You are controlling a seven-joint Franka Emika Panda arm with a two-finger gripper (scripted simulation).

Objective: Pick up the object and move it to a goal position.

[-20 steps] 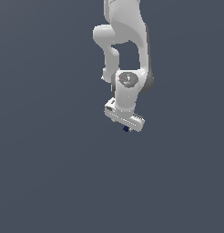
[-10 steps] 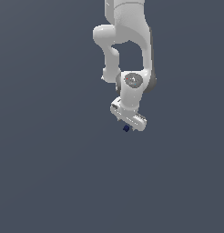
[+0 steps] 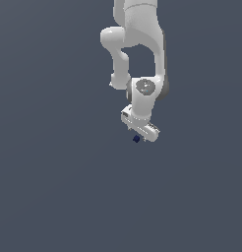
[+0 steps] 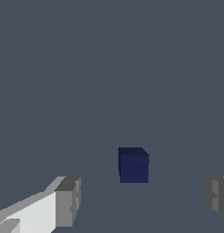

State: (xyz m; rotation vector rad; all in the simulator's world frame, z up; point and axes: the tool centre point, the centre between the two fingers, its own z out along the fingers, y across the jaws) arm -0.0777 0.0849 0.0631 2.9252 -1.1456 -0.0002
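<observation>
The gripper (image 4: 141,198) is spread wide around the navy cube (image 4: 133,164), nothing grasped; both fingers (image 4: 67,201) should be lowered evenly and centred before being closed.

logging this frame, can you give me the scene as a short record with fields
object: dark navy-blue cube, resting on the grey surface
gripper: white gripper, open, just above the cube
fingers: grey fingers spread wide, one on each side of the cube, not touching it
grasp: not yet made
goal marker: none visible
</observation>
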